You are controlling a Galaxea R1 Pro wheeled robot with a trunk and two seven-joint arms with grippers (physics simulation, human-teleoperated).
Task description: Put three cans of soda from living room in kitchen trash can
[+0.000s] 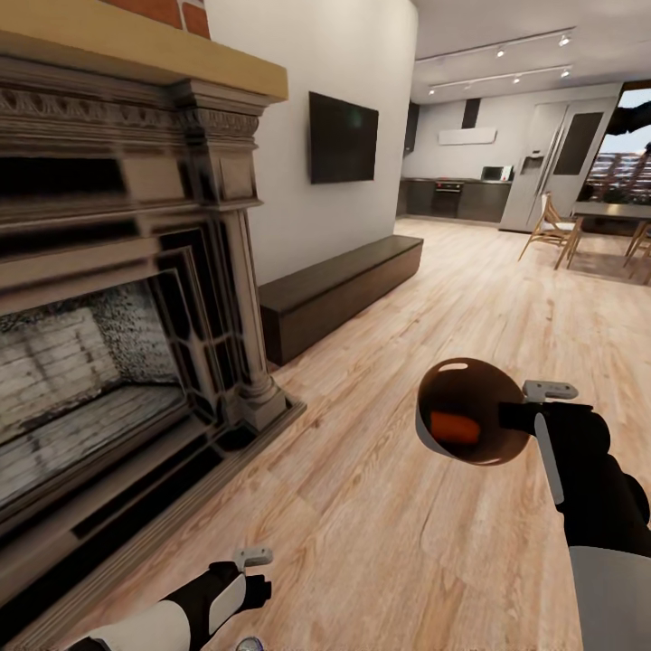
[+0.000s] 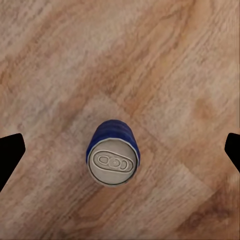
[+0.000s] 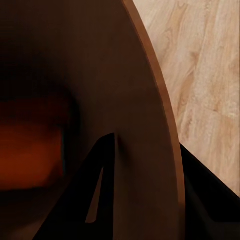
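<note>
My right gripper (image 1: pixel 517 416) is shut on the rim of the brown-copper trash can (image 1: pixel 488 384), held above the wood floor and tipped with its mouth toward the head camera. One orange soda can (image 1: pixel 454 427) lies inside it. The right wrist view shows the bin's wall (image 3: pixel 145 100) pinched between my fingers (image 3: pixel 100 190), with the orange can (image 3: pixel 30 155) blurred inside. The dark blue soda can (image 2: pixel 113 152) stands upright on the floor. My left gripper (image 2: pixel 120 152) hangs open straight above it, a fingertip well out on either side. The can's top (image 1: pixel 249 644) peeks in under my left gripper (image 1: pixel 258 592).
The ornate dark fireplace (image 1: pixel 108 298) takes up the left. A long low bench (image 1: pixel 344 289) and a wall TV (image 1: pixel 344 137) line the wall beyond it. The kitchen cabinets (image 1: pixel 461 194) and fridge (image 1: pixel 556 163) lie far ahead, with a dining table and chairs (image 1: pixel 579 226) at right.
</note>
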